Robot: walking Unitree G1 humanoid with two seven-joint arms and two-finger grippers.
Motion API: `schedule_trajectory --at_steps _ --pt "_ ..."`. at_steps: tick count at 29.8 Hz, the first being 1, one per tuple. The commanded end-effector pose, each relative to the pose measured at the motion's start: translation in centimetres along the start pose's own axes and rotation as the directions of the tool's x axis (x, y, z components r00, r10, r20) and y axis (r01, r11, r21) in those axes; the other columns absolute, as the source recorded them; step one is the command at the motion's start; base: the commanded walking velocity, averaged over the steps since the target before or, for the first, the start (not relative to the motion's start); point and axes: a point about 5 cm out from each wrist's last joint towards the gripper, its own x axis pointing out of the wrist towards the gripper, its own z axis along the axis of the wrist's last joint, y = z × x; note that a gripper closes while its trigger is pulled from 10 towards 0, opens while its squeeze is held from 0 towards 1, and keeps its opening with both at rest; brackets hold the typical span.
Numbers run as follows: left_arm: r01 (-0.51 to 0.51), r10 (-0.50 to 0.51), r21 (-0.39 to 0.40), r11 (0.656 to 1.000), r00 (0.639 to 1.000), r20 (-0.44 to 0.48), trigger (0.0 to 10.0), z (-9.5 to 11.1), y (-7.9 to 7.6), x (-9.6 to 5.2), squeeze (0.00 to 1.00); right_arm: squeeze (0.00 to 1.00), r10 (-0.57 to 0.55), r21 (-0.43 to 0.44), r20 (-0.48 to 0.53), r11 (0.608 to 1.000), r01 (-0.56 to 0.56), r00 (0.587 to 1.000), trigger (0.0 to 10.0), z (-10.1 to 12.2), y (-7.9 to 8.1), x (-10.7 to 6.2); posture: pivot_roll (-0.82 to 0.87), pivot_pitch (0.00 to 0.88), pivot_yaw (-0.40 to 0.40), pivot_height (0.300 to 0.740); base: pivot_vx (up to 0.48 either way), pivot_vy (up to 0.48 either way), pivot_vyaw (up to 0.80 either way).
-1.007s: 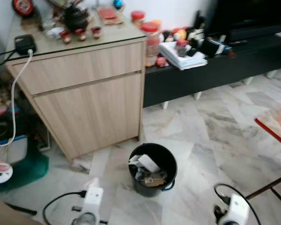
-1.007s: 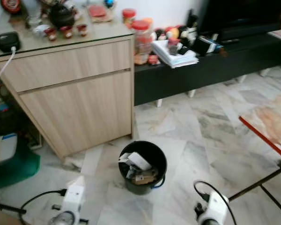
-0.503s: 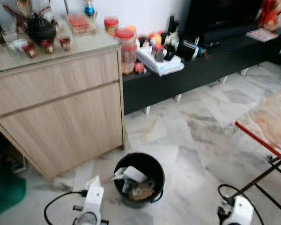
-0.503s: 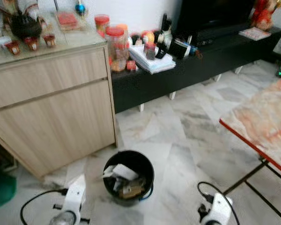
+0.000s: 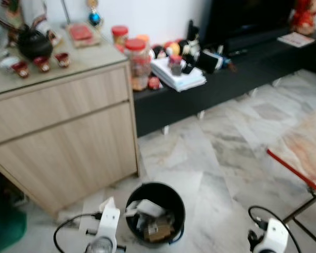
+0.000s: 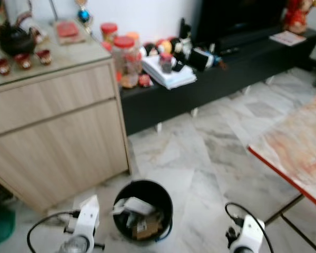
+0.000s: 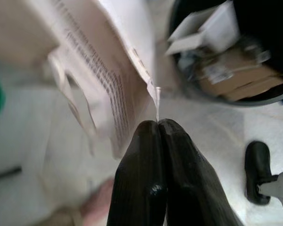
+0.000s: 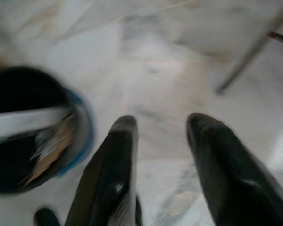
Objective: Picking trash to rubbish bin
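Observation:
A black round rubbish bin (image 5: 155, 213) stands on the marble floor in front of the wood cabinet, with white paper and brown cardboard scraps inside it (image 7: 236, 56). My left arm (image 5: 106, 232) hangs just left of the bin. In the left wrist view my left gripper (image 7: 157, 123) is shut, and the thin edge of a white printed paper (image 7: 108, 70) runs into the seam between its tips. My right arm (image 5: 271, 240) is low on the right. My right gripper (image 8: 162, 123) is open over bare floor, with the bin (image 8: 33, 127) off to its side.
A light wood cabinet (image 5: 63, 132) with a tea set on top stands behind the bin. A low black bench (image 5: 237, 74) carries jars and papers. A red-edged table (image 5: 305, 153) on thin metal legs juts in at the right. Open marble floor (image 5: 221, 147) lies between them.
The camera has swung to the right, so the cabinet has slid left and the table has come further into view. The bin now sits lower in the picture. Both arms have shifted a little.

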Motion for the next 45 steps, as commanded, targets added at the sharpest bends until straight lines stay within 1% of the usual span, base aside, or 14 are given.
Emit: schedule_trajectory --at_steps 1,11,24,26,29,30,34,37,38,39,41,43,44,45 --pt "-0.009 0.009 0.002 1.000 1.000 -0.003 10.0 -0.1 0.3 0.0 0.00 0.00 0.007 0.008 0.015 1.000 -0.007 1.000 10.0 0.3 0.2 0.1 -0.05 0.076 -0.047 0.740 0.307 0.000 0.00" --pt "-0.006 0.006 0.004 1.000 1.000 0.011 10.0 0.4 0.2 0.1 0.00 0.00 0.014 -0.017 0.013 1.000 -0.014 1.000 10.0 0.4 0.2 0.1 -0.05 0.076 -0.046 0.740 0.312 0.000 0.08" --pt "0.041 -0.042 0.007 0.999 0.998 0.055 10.0 1.8 -0.6 0.3 0.00 0.00 0.048 0.014 0.062 0.999 -0.049 0.997 10.0 1.9 0.6 0.5 -0.07 0.075 -0.049 0.740 0.262 0.000 0.00" --pt "0.109 -0.114 0.053 0.993 0.988 0.103 10.0 3.4 -1.8 0.4 0.00 0.00 0.127 -0.026 0.092 0.992 -0.126 0.988 10.0 3.6 2.0 0.9 -0.07 0.078 -0.053 0.740 0.000 0.000 0.00" --pt "0.174 -0.183 0.070 0.982 0.972 0.150 10.0 5.3 -3.2 0.4 0.00 0.00 0.218 -0.113 0.119 0.972 -0.205 0.969 10.0 5.9 3.7 1.4 -0.08 0.080 -0.060 0.740 0.000 0.000 0.00" --pt "0.174 -0.183 0.070 0.982 0.972 0.150 10.0 5.3 -3.2 0.4 0.00 0.00 0.218 -0.113 0.119 0.972 -0.205 0.969 10.0 5.9 3.7 1.4 -0.08 0.080 -0.060 0.740 0.000 0.000 0.00" --pt "0.226 -0.243 0.105 0.969 0.951 0.192 10.0 7.3 -4.6 0.3 0.00 0.00 0.314 -0.190 0.133 0.939 -0.287 0.940 10.0 7.8 5.6 1.6 -0.09 0.084 -0.069 0.740 0.000 0.000 0.00" --pt "0.266 -0.290 0.131 0.955 0.932 0.218 10.0 8.6 -5.6 0.1 0.00 0.00 0.406 -0.244 0.127 0.897 -0.368 0.905 10.0 8.9 7.5 1.6 -0.09 0.087 -0.073 0.740 0.000 0.000 0.00" --pt "0.291 -0.322 0.160 0.943 0.920 0.222 10.0 9.1 -6.2 0.0 0.00 0.00 0.460 -0.277 0.123 0.867 -0.415 0.879 10.0 9.3 8.5 1.5 -0.10 0.092 -0.076 0.740 0.000 0.000 0.00" --pt "0.291 -0.322 0.160 0.943 0.920 0.222 10.0 9.1 -6.2 0.0 0.00 0.00 0.460 -0.277 0.123 0.867 -0.415 0.879 10.0 9.3 8.5 1.5 -0.10 0.092 -0.076 0.740 0.000 0.000 0.00" --pt "0.323 -0.362 0.195 0.926 0.905 0.224 10.0 9.7 -7.1 -0.2 0.00 0.00 0.542 -0.330 0.093 0.808 -0.488 0.835 10.0 9.6 10.0 1.3 -0.12 0.096 -0.077 0.740 0.000 0.000 0.00" --pt "0.332 -0.373 0.199 0.922 0.900 0.225 10.0 9.9 -7.3 -0.3 0.00 0.00 0.559 -0.347 0.085 0.792 -0.501 0.825 10.0 9.7 10.3 1.2 -0.12 0.096 -0.077 0.740 0.000 0.000 0.00" --pt "0.355 -0.400 0.214 0.910 0.887 0.230 10.0 10.4 -7.8 -0.4 0.00 0.00 0.614 -0.367 0.067 0.748 -0.553 0.787 10.0 9.8 11.2 1.0 -0.13 0.102 -0.078 0.740 0.000 0.000 0.00" --pt "0.362 -0.409 0.220 0.906 0.883 0.230 10.0 10.5 -8.0 -0.5 0.00 0.00 0.638 -0.375 0.059 0.727 -0.575 0.768 10.0 9.9 11.5 0.9 -0.13 0.103 -0.079 0.740 0.000 0.000 0.00"
